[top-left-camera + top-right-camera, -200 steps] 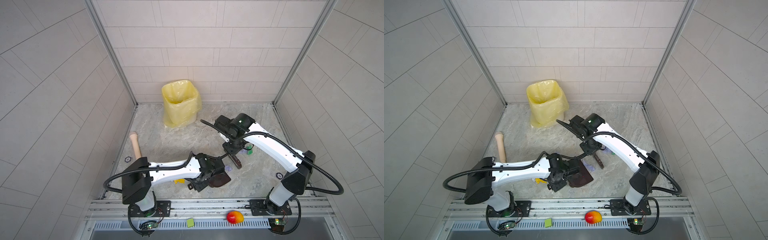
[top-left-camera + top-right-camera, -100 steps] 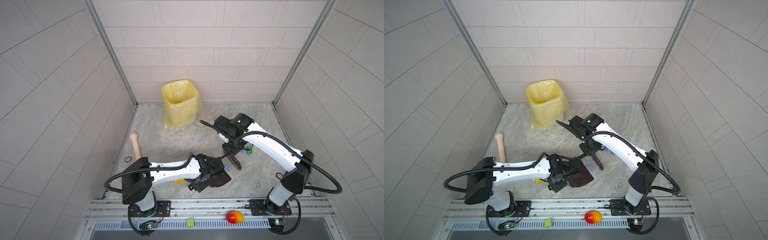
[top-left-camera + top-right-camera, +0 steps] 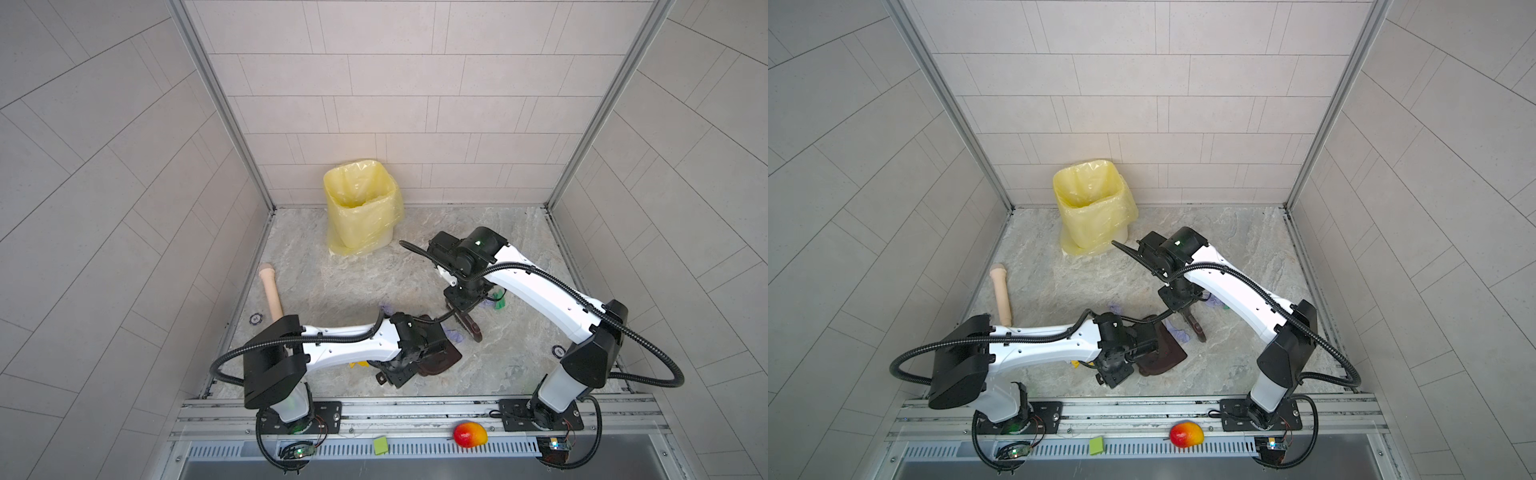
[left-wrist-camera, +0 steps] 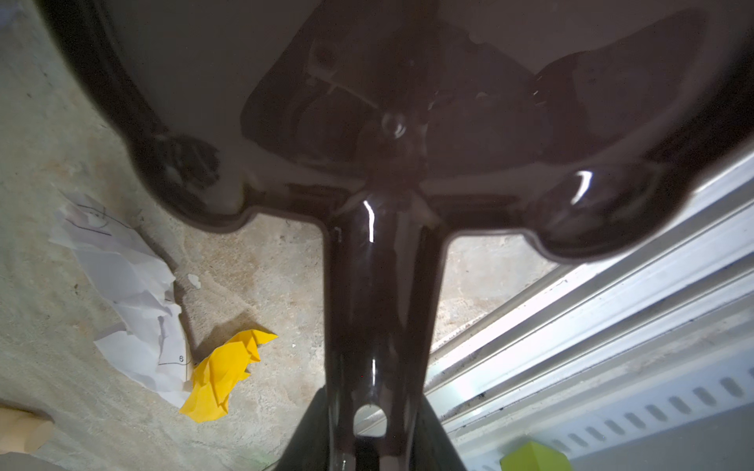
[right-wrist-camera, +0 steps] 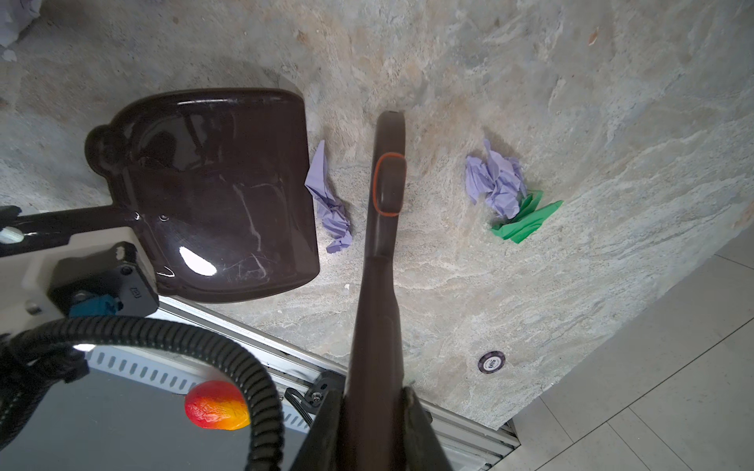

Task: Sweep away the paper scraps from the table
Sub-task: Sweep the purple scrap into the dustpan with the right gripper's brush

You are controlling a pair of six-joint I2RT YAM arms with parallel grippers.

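My left gripper [image 3: 417,353] [image 4: 373,432] is shut on the handle of a dark brown dustpan [image 3: 442,357] [image 5: 220,195] that lies on the table [image 3: 374,282]. My right gripper [image 3: 461,305] [image 5: 375,424] is shut on the handle of a dark brown brush [image 3: 469,330] [image 5: 385,187], whose head stands just beyond the pan's open edge. A lavender paper scrap [image 5: 330,204] [image 3: 454,333] lies between pan and brush. Another lavender scrap [image 5: 495,179] and a green one [image 5: 526,220] lie beyond the brush. White [image 4: 130,285] and yellow [image 4: 224,371] scraps lie behind the pan, beside its handle.
A yellow-lined bin [image 3: 361,208] stands at the back wall. A wooden roller [image 3: 272,297] lies along the left rail. A mango [image 3: 469,434] and a lime-green note [image 3: 380,444] sit on the front rail. Poker chips [image 3: 256,318] [image 3: 559,352] lie near both side edges.
The right arm has shifted very slightly. Brush, dustpan and scraps stay about where they were.
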